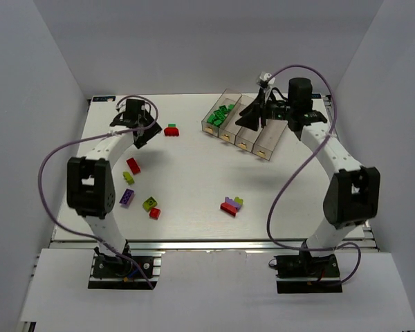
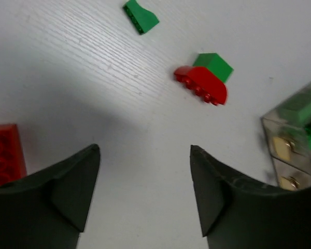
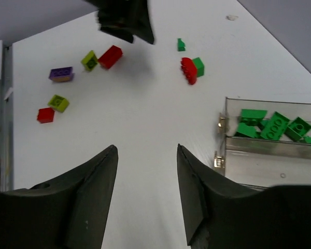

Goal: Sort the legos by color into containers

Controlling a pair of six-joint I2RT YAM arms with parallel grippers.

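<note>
While my left gripper (image 2: 144,150) hangs spread and empty near a red lego (image 2: 202,85), I see the right gripper (image 3: 145,148) spread too. Green legos (image 3: 273,126) lie in the end container (image 3: 230,111); other bricks are scattered on the table (image 1: 194,173).

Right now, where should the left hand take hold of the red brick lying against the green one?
Probably from above, closing on its two short ends. The red brick is elongated, and the green brick sits against one long side, leaving no room for a jaw there. The left hand is open and empty.
</note>
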